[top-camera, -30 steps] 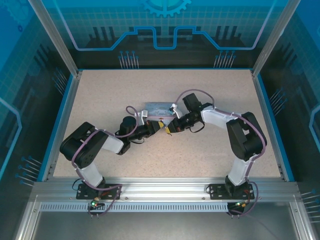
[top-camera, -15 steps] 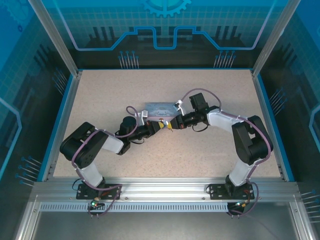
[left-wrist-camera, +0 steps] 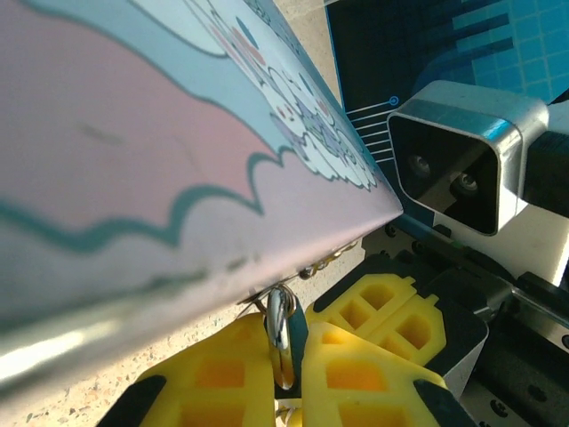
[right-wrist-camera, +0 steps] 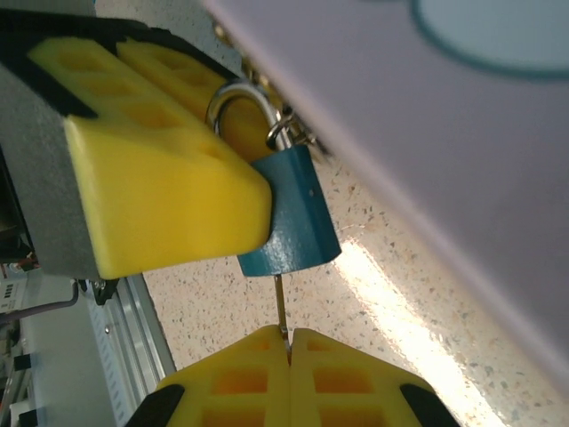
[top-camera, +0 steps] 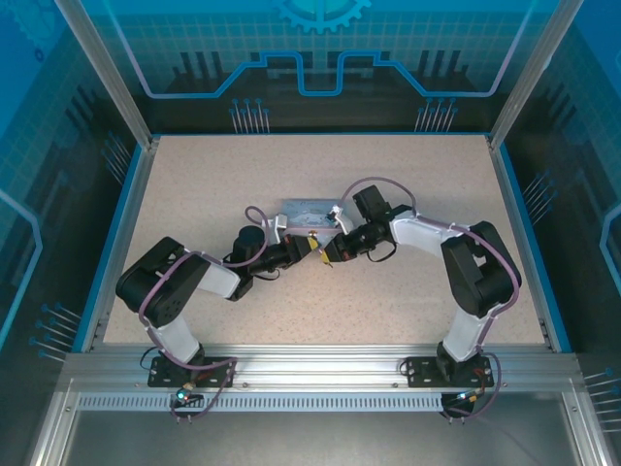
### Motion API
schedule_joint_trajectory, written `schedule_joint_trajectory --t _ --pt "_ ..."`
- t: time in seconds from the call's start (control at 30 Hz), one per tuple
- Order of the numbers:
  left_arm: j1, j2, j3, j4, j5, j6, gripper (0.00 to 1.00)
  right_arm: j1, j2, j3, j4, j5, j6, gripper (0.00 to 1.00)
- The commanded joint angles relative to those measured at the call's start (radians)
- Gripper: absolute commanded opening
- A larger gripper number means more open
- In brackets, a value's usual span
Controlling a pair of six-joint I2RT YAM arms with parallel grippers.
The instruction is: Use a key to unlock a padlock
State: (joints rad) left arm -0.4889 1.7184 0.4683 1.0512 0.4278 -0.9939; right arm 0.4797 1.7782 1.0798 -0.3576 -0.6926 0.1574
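The small teal padlock (right-wrist-camera: 298, 222) hangs by its silver shackle (right-wrist-camera: 236, 93) from the clasp of the pale tin box (right-wrist-camera: 427, 133). My left gripper (left-wrist-camera: 286, 356) is shut on the padlock, with the shackle (left-wrist-camera: 281, 334) showing between its yellow fingers (right-wrist-camera: 160, 196). My right gripper (right-wrist-camera: 289, 342) is shut on the thin key (right-wrist-camera: 281, 307), whose blade reaches up into the underside of the padlock body. In the top view the two grippers, left (top-camera: 310, 243) and right (top-camera: 332, 252), meet tip to tip just in front of the tin box (top-camera: 309, 211).
The tin box with its cartoon print (left-wrist-camera: 178, 151) lies close above both grippers. The right wrist camera housing (left-wrist-camera: 453, 169) sits near the left fingers. Speckled tabletop (top-camera: 388, 301) lies open around the arms, bounded by blue side rails (top-camera: 121, 243).
The right arm swung its wrist and elbow outward to the right half a second ago, then came back to nearly its earlier pose. The left arm has stayed put.
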Motion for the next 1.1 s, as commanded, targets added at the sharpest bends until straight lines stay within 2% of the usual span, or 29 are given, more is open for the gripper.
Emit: schedule_joint_trajectory --t 0.0,0.4,0.7,1.07 --pt "-0.006 -0.036 0.005 0.03 0.026 0.024 0.0 0.008 0.022 0.043 -0.037 0.019 -0.018 0.0" --pt "-0.006 -0.031 0.001 0.036 0.038 0.031 0.0 0.002 0.029 0.084 -0.044 0.011 -0.02 0.0" --pt "-0.006 -0.028 -0.003 0.03 0.038 0.035 0.0 -0.06 -0.039 -0.005 0.116 -0.095 0.058 0.0" --pt "-0.006 -0.026 -0.003 0.03 0.035 0.031 0.0 -0.086 -0.068 -0.055 0.18 -0.115 0.088 0.0"
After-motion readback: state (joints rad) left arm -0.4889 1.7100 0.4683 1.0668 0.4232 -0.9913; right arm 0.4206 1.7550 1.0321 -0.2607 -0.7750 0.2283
